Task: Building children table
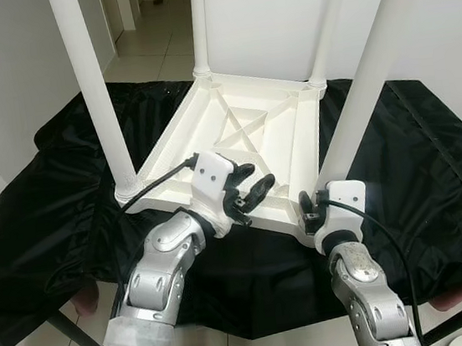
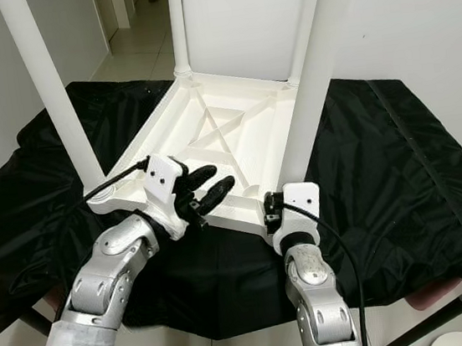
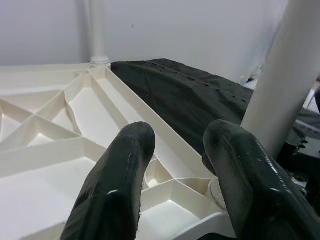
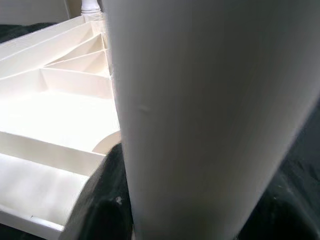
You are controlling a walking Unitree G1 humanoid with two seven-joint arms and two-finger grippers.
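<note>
Lying upside down on a black cloth point(image 1: 433, 173) is a white plastic children's table point(image 1: 252, 137), its ribbed underside facing up and its four white legs pointing up into the air. Going from left to right, the near left leg point(image 1: 95, 97) is standing in its corner socket, and the black cloth is spreading out around it. Next, the left gripper point(image 1: 248, 189) is hovering just above the near edge of the tabletop, with its two black fingers point(image 3: 120, 185) spread apart and holding nothing. Under those fingers, the left wrist view is showing the white ribs of the underside, and a far leg point(image 3: 97, 30) is standing at the back corner. Further right, the right gripper point(image 1: 307, 210) is sitting at the bottom of the near right leg point(image 1: 372, 88), right at the table's near right corner. That leg point(image 4: 210, 115) is looming very close in the right wrist view, with a dark finger point(image 4: 102, 200) touching its base. I cannot tell whether the right gripper's fingers are squeezing the leg or only resting beside it.
</note>
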